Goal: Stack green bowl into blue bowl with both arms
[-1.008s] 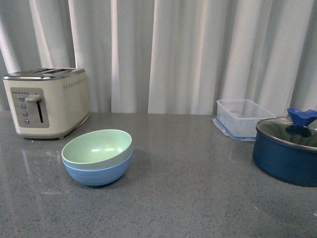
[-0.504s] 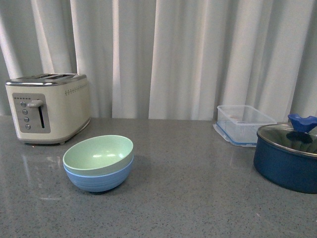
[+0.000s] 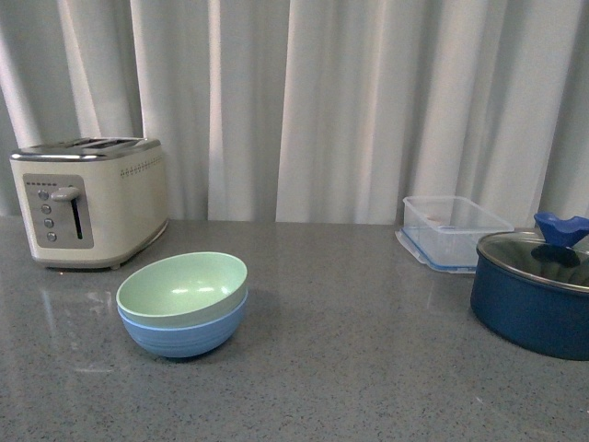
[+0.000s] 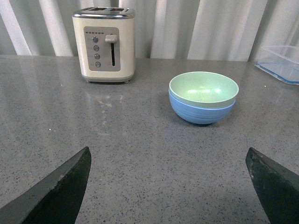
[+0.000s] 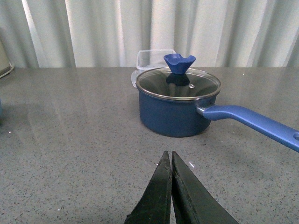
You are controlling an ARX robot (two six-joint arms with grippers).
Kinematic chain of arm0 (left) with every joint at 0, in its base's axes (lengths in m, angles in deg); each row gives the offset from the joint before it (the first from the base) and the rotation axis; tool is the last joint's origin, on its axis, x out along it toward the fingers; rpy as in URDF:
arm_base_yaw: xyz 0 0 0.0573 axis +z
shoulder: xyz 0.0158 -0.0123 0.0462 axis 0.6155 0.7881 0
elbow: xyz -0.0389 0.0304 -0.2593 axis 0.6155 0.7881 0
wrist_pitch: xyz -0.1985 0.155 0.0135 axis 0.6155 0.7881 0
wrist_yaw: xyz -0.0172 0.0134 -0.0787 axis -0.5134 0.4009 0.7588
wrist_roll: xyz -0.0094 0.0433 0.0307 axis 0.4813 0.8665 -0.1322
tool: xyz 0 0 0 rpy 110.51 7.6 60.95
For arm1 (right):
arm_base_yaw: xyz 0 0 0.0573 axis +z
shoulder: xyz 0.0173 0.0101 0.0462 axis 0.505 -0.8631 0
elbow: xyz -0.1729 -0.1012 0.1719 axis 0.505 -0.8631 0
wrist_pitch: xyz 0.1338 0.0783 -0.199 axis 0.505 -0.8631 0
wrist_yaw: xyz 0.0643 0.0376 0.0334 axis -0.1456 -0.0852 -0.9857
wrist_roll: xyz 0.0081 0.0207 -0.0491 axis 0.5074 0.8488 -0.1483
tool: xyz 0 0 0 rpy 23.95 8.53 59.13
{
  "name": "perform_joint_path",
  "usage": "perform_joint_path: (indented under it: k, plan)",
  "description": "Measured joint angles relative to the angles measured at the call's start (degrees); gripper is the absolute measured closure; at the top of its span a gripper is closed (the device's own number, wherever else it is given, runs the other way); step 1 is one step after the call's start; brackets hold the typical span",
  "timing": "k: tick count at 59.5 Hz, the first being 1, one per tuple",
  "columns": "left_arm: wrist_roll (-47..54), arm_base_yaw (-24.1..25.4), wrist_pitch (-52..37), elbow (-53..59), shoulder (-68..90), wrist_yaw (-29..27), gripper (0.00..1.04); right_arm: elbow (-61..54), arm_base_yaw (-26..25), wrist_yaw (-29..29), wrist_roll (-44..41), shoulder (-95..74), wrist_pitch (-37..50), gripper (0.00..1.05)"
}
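Note:
The pale green bowl (image 3: pixel 182 288) sits nested inside the light blue bowl (image 3: pixel 184 333) on the grey counter, left of centre in the front view. Neither arm shows in that view. In the left wrist view the green bowl (image 4: pixel 203 89) rests in the blue bowl (image 4: pixel 201 113) well ahead of my left gripper (image 4: pixel 168 156), which is open and holds nothing; its fingertips (image 4: pixel 70 177) are spread wide. My right gripper (image 5: pixel 169 155) is shut on nothing, low over bare counter in front of the pot.
A cream toaster (image 3: pixel 87 200) stands at the back left. At the right are a clear plastic container (image 3: pixel 453 227) and a dark navy pot (image 3: pixel 534 304) with a glass lid, its long handle (image 5: pixel 254 123) sticking out sideways. Curtains hang behind the counter.
The front view shifted slightly between one second and half a second ago; the objects sit a little lower in frame. The stacked bowls have not moved since.

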Motion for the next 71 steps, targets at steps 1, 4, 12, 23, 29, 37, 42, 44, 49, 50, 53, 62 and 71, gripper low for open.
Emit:
perform_joint_path:
  k: [1, 4, 12, 23, 29, 37, 42, 44, 49, 50, 53, 62, 71]
  plan:
    - [0.0, 0.0, 0.0, 0.0, 0.0, 0.0, 0.07, 0.0, 0.0, 0.0, 0.0, 0.6, -0.5, 1.04]
    - [0.0, 0.0, 0.0, 0.0, 0.0, 0.0, 0.07, 0.0, 0.0, 0.0, 0.0, 2.4, -2.4, 1.04]
    - [0.0, 0.0, 0.0, 0.0, 0.0, 0.0, 0.07, 0.0, 0.0, 0.0, 0.0, 7.2, -7.0, 1.04]
    - [0.0, 0.0, 0.0, 0.0, 0.0, 0.0, 0.07, 0.0, 0.0, 0.0, 0.0, 10.7, -10.6, 1.04]
    - [0.0, 0.0, 0.0, 0.0, 0.0, 0.0, 0.07, 0.0, 0.0, 0.0, 0.0, 12.3, -12.1, 1.04]
    - [0.0, 0.0, 0.0, 0.0, 0.0, 0.0, 0.07, 0.0, 0.0, 0.0, 0.0, 14.1, -13.9, 1.04]
    - [0.0, 0.0, 0.0, 0.0, 0.0, 0.0, 0.07, 0.0, 0.0, 0.0, 0.0, 16.2, -16.2, 1.04]
    - [0.0, 0.0, 0.0, 0.0, 0.0, 0.0, 0.07, 0.0, 0.0, 0.0, 0.0, 18.4, -19.5, 1.04]
    - [0.0, 0.0, 0.0, 0.0, 0.0, 0.0, 0.07, 0.0, 0.0, 0.0, 0.0, 24.1, -24.4, 1.04]
    - [0.0, 0.0, 0.0, 0.0, 0.0, 0.0, 0.07, 0.0, 0.0, 0.0, 0.0, 24.4, -24.4, 1.04]
    - [0.0, 0.0, 0.0, 0.0, 0.0, 0.0, 0.07, 0.0, 0.0, 0.0, 0.0, 24.5, -24.6, 1.04]
    - [0.0, 0.0, 0.0, 0.0, 0.0, 0.0, 0.07, 0.0, 0.0, 0.0, -0.1, 24.5, -24.7, 0.87]
    - [0.0, 0.0, 0.0, 0.0, 0.0, 0.0, 0.07, 0.0, 0.0, 0.0, -0.1, 24.5, -24.7, 0.61]
